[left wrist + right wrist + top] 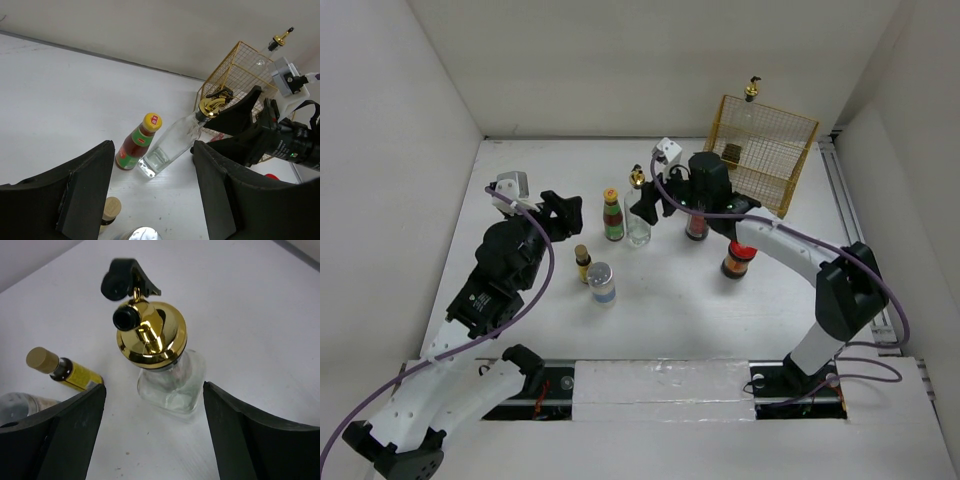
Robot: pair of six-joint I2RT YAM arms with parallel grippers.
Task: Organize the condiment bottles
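Observation:
A clear gold-spouted cruet (638, 228) stands mid-table beside the yellow-capped sauce bottle (612, 215). My right gripper (650, 205) is open just right of the cruet, near its neck; in the right wrist view (154, 405) the cruet (172, 382) stands just ahead of the open fingers. My left gripper (563, 213) is open and empty, left of the sauce bottle. The tiny gold-capped bottle (583, 263) and grey-lidded shaker (602, 282) stand nearer. The dark bottle (697, 228) is half hidden under the right arm. The red-lidded jar (736, 260) stands right. The second cruet (751, 92) is in the basket.
The yellow wire basket (790, 165) stands at the back right, near the right wall. White walls close the table on three sides. The left wrist view shows the sauce bottle (138, 142), the cruet (172, 147) and the right gripper (240, 120) ahead of my left fingers (85, 185).

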